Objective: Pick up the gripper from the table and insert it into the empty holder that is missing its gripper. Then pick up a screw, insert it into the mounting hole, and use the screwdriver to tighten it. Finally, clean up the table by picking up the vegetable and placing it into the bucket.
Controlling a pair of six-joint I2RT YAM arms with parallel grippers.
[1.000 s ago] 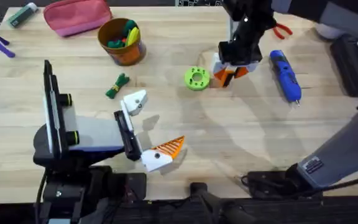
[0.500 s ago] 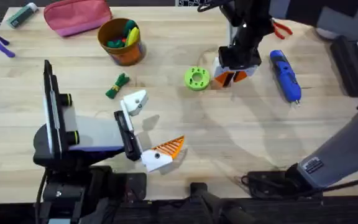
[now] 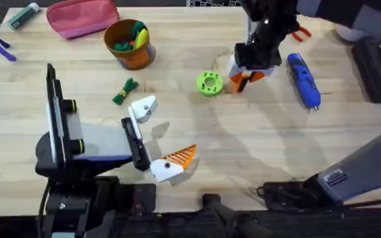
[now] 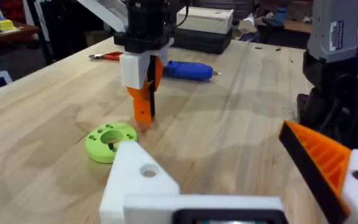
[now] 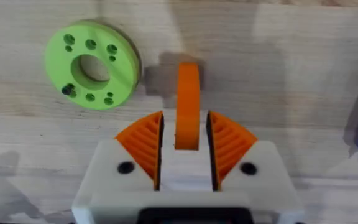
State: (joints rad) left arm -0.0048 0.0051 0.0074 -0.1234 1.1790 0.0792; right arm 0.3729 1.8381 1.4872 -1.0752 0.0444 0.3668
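My right gripper [image 3: 246, 78] points down at the table just right of a green disc [image 3: 209, 83], part open, a small orange wedge standing upright between the orange pads [image 5: 143, 142]. The wedge [image 4: 143, 99] has its tip at or just above the wood. My left gripper [image 3: 163, 132] rests open near the front. One finger is the bare white holder [image 3: 144, 106] [image 4: 138, 177]; the other carries an orange tip [image 3: 180, 157]. The blue screwdriver [image 3: 303, 79] lies right of the right gripper. The green vegetable [image 3: 124, 91] lies below the orange bucket [image 3: 129, 43].
A pink pouch [image 3: 81, 16] lies at the back left with pens near the left edge. Red-handled pliers [image 3: 301, 31] lie behind the screwdriver. The green disc [image 5: 92, 65] has a dark speck in one of its small holes. Bare wood spreads across the middle and right front.
The right gripper's pads have drawn in around the orange wedge and it has shifted slightly beside the green disc. The left arm has stayed still.
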